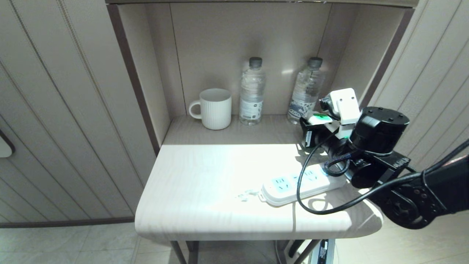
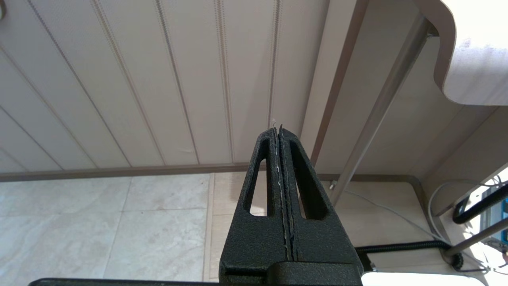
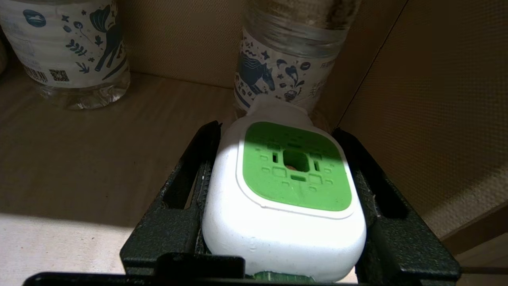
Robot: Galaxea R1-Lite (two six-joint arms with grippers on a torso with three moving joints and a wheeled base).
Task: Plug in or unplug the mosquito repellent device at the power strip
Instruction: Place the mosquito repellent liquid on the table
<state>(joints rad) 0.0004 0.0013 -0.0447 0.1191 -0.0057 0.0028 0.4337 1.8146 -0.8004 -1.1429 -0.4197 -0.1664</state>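
Vaporiser: clamped in right gripper, near right wall, just before a bottle.
Power strip: worktop right front edge.
Left gripper: pressed together, below worktop.

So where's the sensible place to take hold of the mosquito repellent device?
By the two flat flanks of its white head, coming in from the open front of the alcove. The mosquito repellent device is rounded on top but straight-sided, and the right hand already brackets those flanks; the water bottle blocks the back.
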